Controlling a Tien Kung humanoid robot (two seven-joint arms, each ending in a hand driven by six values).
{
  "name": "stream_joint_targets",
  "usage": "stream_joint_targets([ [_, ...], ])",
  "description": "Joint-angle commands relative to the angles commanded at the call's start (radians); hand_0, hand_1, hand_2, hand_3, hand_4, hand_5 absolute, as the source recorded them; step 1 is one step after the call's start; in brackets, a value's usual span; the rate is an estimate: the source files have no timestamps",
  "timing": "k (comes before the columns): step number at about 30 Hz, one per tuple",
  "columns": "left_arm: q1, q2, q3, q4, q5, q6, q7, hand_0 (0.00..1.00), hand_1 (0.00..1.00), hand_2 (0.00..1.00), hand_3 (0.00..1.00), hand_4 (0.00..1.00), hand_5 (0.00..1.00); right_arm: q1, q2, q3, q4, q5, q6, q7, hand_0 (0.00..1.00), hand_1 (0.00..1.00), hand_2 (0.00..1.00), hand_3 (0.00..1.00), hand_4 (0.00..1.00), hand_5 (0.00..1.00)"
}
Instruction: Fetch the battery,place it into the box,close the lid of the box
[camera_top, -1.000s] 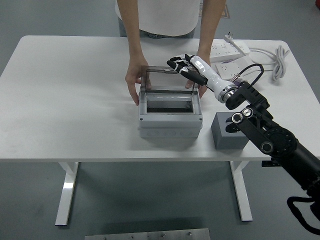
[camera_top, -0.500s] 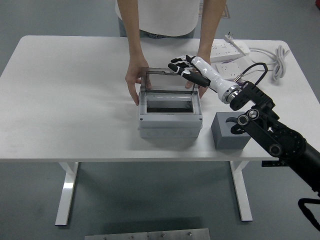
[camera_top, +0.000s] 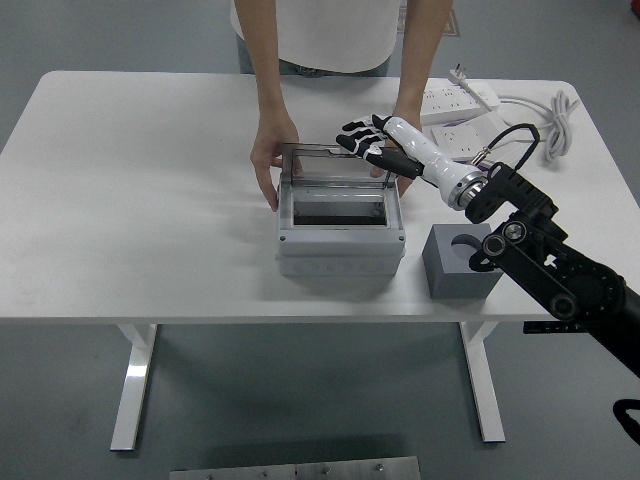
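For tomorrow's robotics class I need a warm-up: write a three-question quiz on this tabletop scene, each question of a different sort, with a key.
1. True or false: the lid of the grey box is fully shut.
2. Which of these lies on the table's far right corner? A) a power strip B) a mug C) a laptop
3. Fill in: the robot's right hand is at the lid's ____ edge.

Key
1. False: it stands raised, and the box is open.
2. A
3. Top. The person's hands steady the box from the far side.

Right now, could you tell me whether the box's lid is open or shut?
Open: the clear lid stands raised behind the box, whose dark inside shows.
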Motion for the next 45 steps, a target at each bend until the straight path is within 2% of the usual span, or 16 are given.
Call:
stream_joint_targets([
  [3, 0.001, 0.002, 0.001, 0.000, -0.003, 0.001, 0.000, 0.620, 0.698, 0.621, 0.603, 0.653, 0.072, -0.001, -0.017, -0.011, 0.026, 0.003, 0.012, -0.020, 0.887, 0.729, 0.763, 0.814, 0.998, 0.998],
  [4, 0.001, 0.002, 0.002, 0.000, -0.004, 0.001, 0.000, 0.620, 0.698, 0.623, 0.604, 0.654, 0.072, -0.002, -0.021, -0.013, 0.031, 0.005, 0.014, -0.024, 0.847, 0.709, 0.763, 0.815, 0.998, 0.998],
  [6, 0.001, 0.003, 0.003, 0.000, -0.006, 0.002, -0.001, 0.620, 0.698, 0.623, 0.604, 0.654, 0.072, -0.005, -0.027, -0.017, 0.037, 0.011, 0.018, -0.030, 0.847, 0.709, 0.763, 0.815, 0.998, 0.998],
  [9, 0.001, 0.003, 0.006, 0.000, -0.009, 0.003, -0.003, 0.620, 0.698, 0.623, 0.604, 0.654, 0.072, -0.009, -0.032, -0.022, 0.039, 0.017, 0.021, -0.034, 0.847, 0.709, 0.763, 0.815, 0.998, 0.998],
  [10, 0.001, 0.003, 0.006, 0.000, -0.009, 0.003, -0.003, 0.620, 0.698, 0.624, 0.605, 0.655, 0.072, -0.011, -0.034, -0.023, 0.040, 0.018, 0.021, -0.035, 0.794, 0.673, 0.758, 0.817, 0.998, 0.998],
  [15, 0.001, 0.003, 0.006, 0.000, -0.010, 0.003, -0.002, 0.620, 0.698, 0.624, 0.605, 0.655, 0.072, -0.016, -0.038, -0.025, 0.048, 0.018, 0.026, -0.041, 0.794, 0.673, 0.758, 0.817, 0.998, 0.998],
  [16, 0.001, 0.003, 0.006, 0.000, -0.010, 0.003, -0.002, 0.619, 0.698, 0.622, 0.604, 0.654, 0.072, -0.016, -0.039, -0.024, 0.050, 0.016, 0.026, -0.042, 0.763, 0.660, 0.757, 0.817, 0.998, 0.998],
  [45, 0.007, -0.003, 0.003, 0.000, 0.000, -0.002, 0.011, 0.619, 0.697, 0.628, 0.605, 0.654, 0.069, -0.053, -0.076, -0.028, 0.170, 0.020, 0.076, -0.109, 0.734, 0.643, 0.754, 0.820, 0.981, 0.998],
])
